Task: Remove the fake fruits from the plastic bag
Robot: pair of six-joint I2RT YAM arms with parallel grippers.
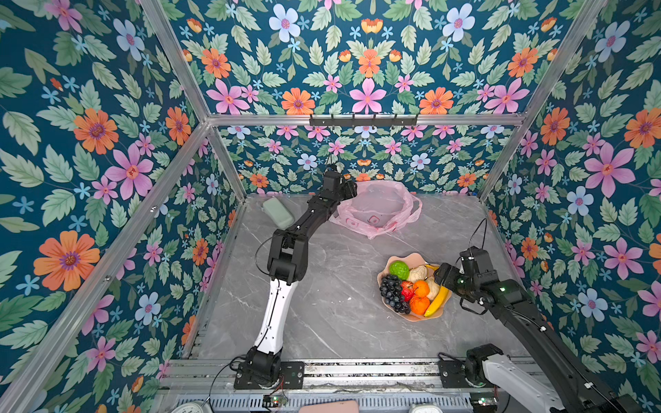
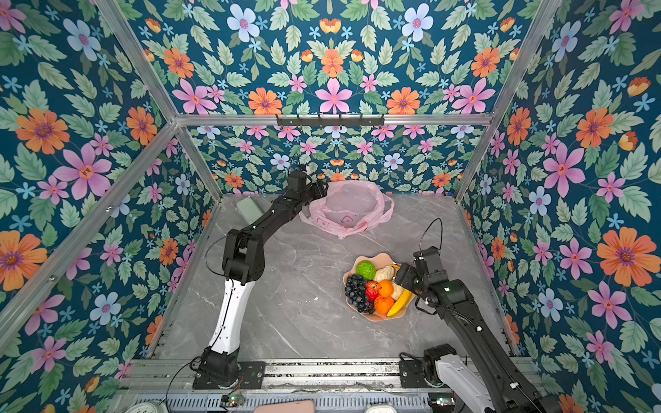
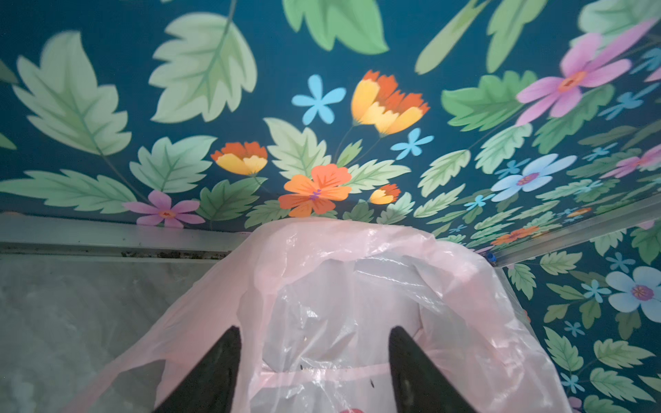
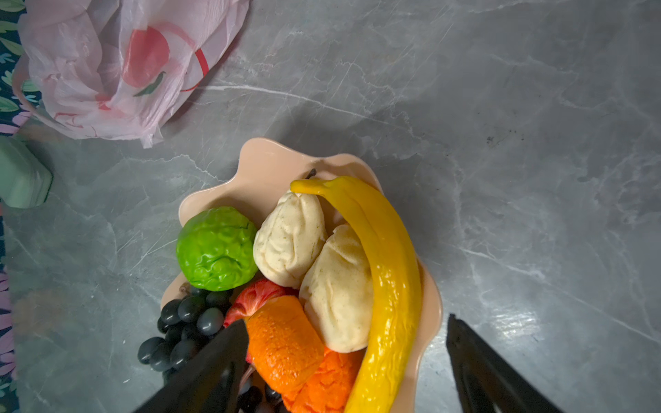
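**Both top views.** Your left arm extends to the far end of the grey table (image 1: 322,304). There the pink bag (image 1: 379,211) lies crumpled with its mouth gaping, close to the flowered back wall (image 1: 357,150). Your left gripper (image 1: 352,191) sits at the bag's left edge. A pale green block (image 1: 278,212) lies left of that arm, apart from the bag.

**Left wrist view.** The fingers (image 3: 214,372) stand apart. Loose bag film lies between and beyond them, and nothing is pinched.

**Fruits.** The fruits (image 1: 415,289) sit together in the peach bowl (image 1: 411,256), on the right half of the table and well apart from the bag. They are:
- grapes (image 1: 391,289)
- apple (image 1: 407,289)
- two oranges (image 1: 421,289)
- green fruit (image 1: 398,270)
- two cream pieces (image 4: 289,239)
- banana (image 4: 386,271), lying along the bowl's right rim

**Right wrist view.** Your right gripper (image 4: 347,319) hangs at the bowl's right side with its jaws wide apart. One finger is over the grapes and an orange, and the other is outside the rim, over bare table. The banana lies between them, unclamped. You cannot tell whether the inner finger touches the fruit.
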